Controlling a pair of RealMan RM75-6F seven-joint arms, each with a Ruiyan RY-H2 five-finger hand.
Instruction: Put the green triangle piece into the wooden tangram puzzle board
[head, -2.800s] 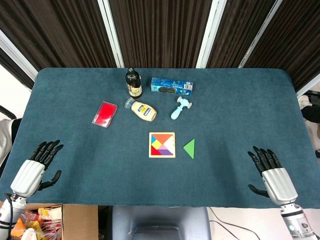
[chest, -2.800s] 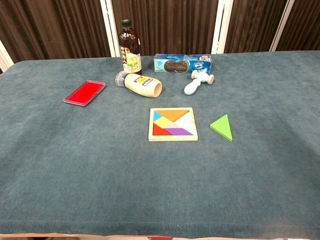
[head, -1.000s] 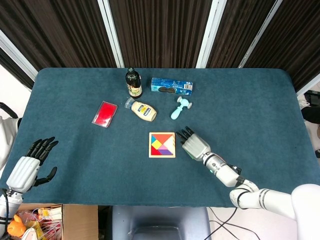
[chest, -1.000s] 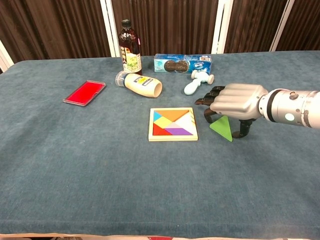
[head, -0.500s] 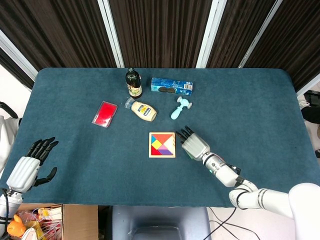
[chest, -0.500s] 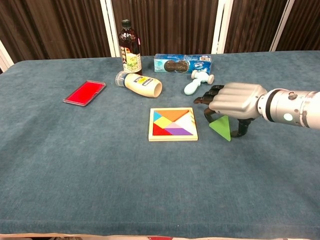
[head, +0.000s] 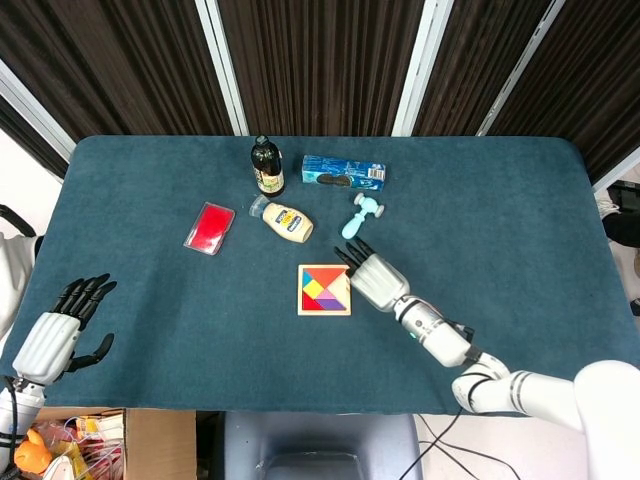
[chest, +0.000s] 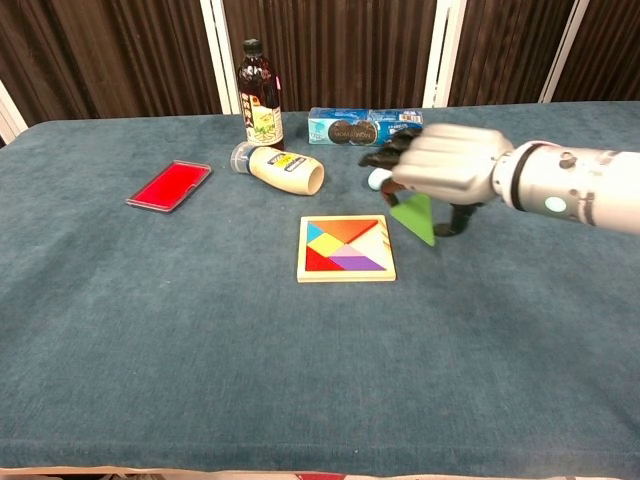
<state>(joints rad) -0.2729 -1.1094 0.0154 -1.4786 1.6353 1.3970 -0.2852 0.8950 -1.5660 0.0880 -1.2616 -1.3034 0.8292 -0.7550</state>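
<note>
Currently, step in hand: carry. The right hand (chest: 445, 170) held the green triangle piece (chest: 414, 218) clear of the worktop (chest: 300, 370), just right of the wooden tangram puzzle board (chest: 346, 249).
Fingers, right: closed on the triangle, which hung tilted below the palm; exactly which fingers pinched it could not be told from the chest view. In the head view the hand (head: 371, 279) hid the piece altogether.
Fingers, left: the left hand (head: 60, 335) lay at the near left corner, spread and holding nothing.
Board: six coloured pieces seated; a pale, unfilled triangular gap showed at its right side, facing the carried piece.
Next move, judged: shift the piece a little left over that gap, turn it so its edges match, lower it flat, then let go. The fit looked snug, so a tilted drop would likely leave one corner riding on the frame.
Edges: board frame raised around the pieces; its right rim sat just left of the triangle's low corner.
Open room: bare cloth near and right of the board gave the arm free approach. Far side was more crowded: toy hammer (head: 357, 216) just beyond the fingertips, mayonnaise bottle (chest: 277, 168) lying on its side to the far left, biscuit box (chest: 350, 126) and dark bottle (chest: 259, 96) farther back. Red case (chest: 169, 185) well apart at left.
</note>
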